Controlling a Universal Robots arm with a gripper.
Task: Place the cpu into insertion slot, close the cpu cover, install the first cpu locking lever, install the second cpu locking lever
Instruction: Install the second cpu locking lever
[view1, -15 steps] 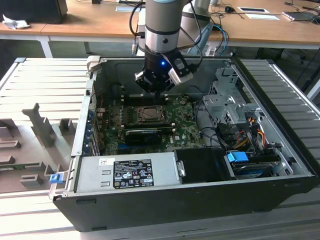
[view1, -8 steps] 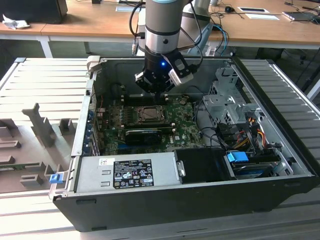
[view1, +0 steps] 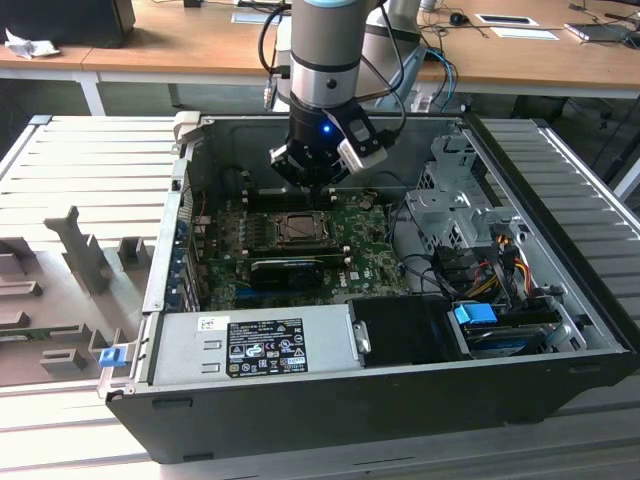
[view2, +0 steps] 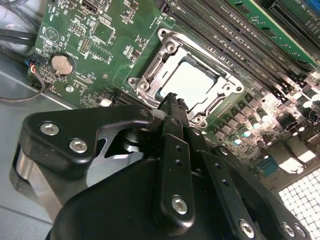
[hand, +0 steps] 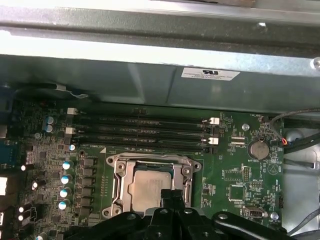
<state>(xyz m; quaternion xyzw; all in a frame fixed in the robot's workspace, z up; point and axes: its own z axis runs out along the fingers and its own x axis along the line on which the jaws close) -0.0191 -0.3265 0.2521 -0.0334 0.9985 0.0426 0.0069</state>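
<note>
Above the motherboard we saw the pincer (view2: 172, 100), fingers pressed together and empty, poised over the cpu (view2: 192, 82) already seated in the insertion slot (view2: 150, 75) beneath the cpu cover (hand: 122, 175); pressing the levers squarely seemed wisest.

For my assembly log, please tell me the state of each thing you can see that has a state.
cpu: seated in the insertion slot, face up.
insertion slot: filled by the cpu.
cpu cover: closed down, framing the cpu.
tool: shut, empty, tips at the slot's edge.
computer case: side open.
</note>
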